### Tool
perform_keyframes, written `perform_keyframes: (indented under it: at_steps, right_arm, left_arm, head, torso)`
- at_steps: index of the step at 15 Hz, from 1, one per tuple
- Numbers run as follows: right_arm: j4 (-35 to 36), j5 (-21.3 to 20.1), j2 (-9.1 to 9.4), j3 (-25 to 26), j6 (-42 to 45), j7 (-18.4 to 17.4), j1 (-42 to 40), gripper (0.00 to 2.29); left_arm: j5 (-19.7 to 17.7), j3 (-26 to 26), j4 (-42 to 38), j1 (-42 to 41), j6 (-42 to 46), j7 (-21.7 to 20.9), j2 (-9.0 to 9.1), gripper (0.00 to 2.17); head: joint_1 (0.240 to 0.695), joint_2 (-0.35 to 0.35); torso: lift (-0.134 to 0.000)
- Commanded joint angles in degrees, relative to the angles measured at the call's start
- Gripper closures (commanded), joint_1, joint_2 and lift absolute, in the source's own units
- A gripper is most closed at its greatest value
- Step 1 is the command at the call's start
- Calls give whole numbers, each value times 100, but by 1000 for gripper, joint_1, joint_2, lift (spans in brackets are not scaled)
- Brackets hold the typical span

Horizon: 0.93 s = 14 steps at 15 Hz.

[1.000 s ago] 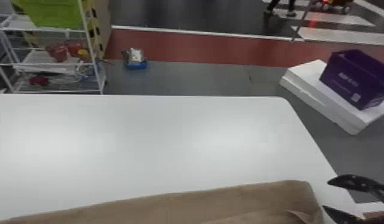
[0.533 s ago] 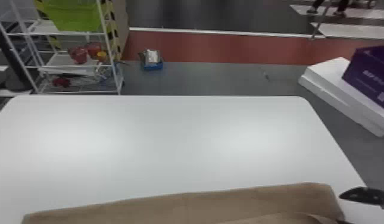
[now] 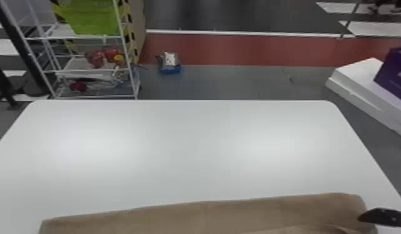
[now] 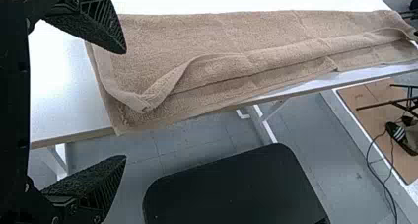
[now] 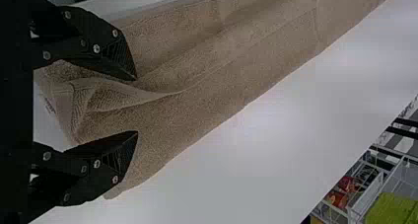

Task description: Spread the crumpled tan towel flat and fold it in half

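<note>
Leftward, the left gripper [image 4: 125,104] is held with fingers spread, near one end of the towel [image 4: 207,41], which is laid rumpled along the table's [image 3: 177,140] near side. Its near part is cut off in the head view. Rightward, the other end is overlapped by the right gripper [image 3: 383,216], fingers parted; whether cloth is touched cannot be told.

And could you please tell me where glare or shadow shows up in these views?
Head view: two soft bright patches of glare on the white table; left wrist view: the table washed out nearly to white beyond the towel; right wrist view: softer sheen, with darker shading along the towel's folds.
</note>
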<state>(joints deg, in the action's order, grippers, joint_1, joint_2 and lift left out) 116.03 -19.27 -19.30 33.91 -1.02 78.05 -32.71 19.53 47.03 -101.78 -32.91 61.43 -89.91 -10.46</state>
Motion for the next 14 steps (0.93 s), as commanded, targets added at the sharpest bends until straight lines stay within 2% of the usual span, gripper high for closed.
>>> perform_keyframes:
  at_steps: [1, 11, 14]
  right_arm:
    - [-63, -24, -4, -16, 0, 28, 46, 738]
    - [-116, -182, -12, -183, 0, 28, 98, 741]
    - [-107, -244, -21, -218, -106, 28, 98, 846]
  left_arm:
    - [-19, -1, 1, 13, -4, -66, -9, 154]
    - [-28, 8, 36, 22, 14, -66, -17, 154]
    - [-28, -1, 45, 22, 14, -66, -17, 154]
  head:
    - [695, -29]
    - [695, -18]
    - [695, -13]
  torso:
    - [-123]
    - [-123]
    - [-123]
